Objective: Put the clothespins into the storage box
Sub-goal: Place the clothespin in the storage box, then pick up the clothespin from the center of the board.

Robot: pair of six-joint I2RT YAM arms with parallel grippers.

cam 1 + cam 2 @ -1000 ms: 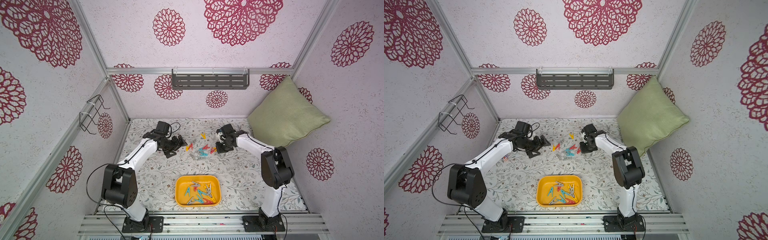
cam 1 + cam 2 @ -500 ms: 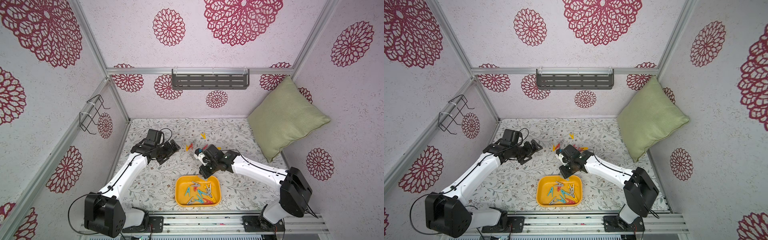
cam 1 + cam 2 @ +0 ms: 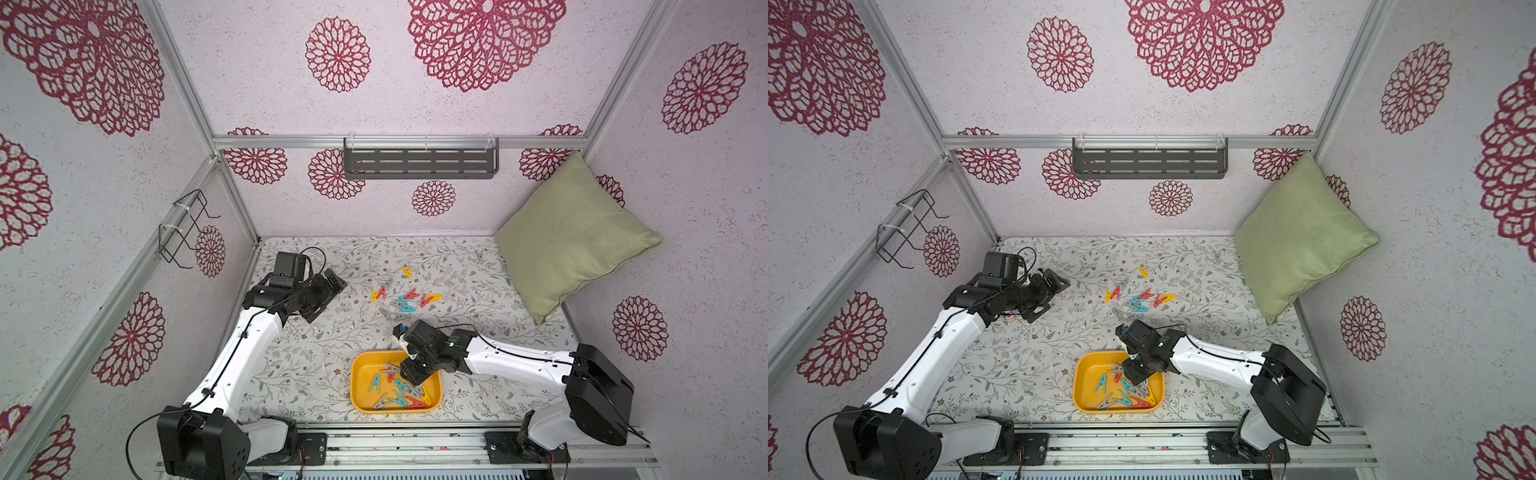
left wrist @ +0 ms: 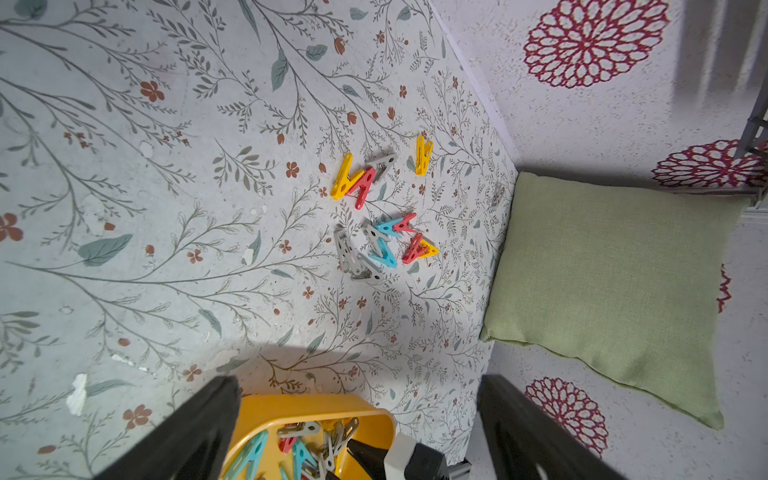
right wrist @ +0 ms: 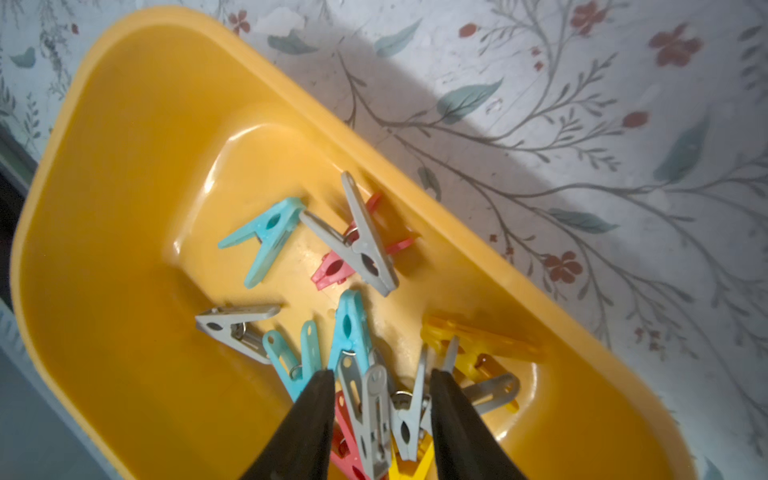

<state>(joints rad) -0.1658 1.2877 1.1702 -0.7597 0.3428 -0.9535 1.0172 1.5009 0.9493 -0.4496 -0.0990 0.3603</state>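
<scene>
Right gripper point(image 5: 382, 376) is hovering part-open, empty, over clothespins point(image 5: 365, 249) in the storage box point(image 5: 124, 83); left gripper point(image 4: 359, 380) is hanging wide open.

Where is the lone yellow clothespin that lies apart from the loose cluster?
In both top views the lone yellow clothespin lies mid-width on the table, just behind the loose cluster, toward the back wall.

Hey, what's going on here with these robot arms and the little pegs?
The right gripper hangs over the storage box with its jaws parted above the clothespins piled inside; none looks gripped. The left gripper is wide open, empty, near the loose clothespins on the table. Roughly a dozen are not yet boxed.
</scene>
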